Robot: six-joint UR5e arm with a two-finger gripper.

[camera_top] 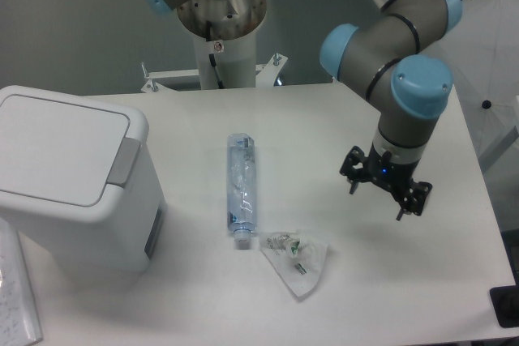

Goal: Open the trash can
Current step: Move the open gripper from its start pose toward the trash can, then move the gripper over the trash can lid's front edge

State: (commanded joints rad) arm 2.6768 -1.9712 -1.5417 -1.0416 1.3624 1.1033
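Trash can [69, 176] sits at the table's [389, 297] left edge, lid closed flat. Gripper [386, 186] hangs over the right side, fingers [354, 181] spread, empty, well apart from it. Plastic bottle [242, 190] and crumpled wrapper [296, 261] lie between them.

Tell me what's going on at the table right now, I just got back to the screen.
The arm's gripper hangs over the right side of the table with its fingers apart, holding nothing. The trash can sits at the far left with its lid down, so opening it has not been done. Between the two, a clear plastic bottle lies on its side, and a crumpled clear wrapper lies just below it. The gripper is well away from the trash can and touches none of these things.
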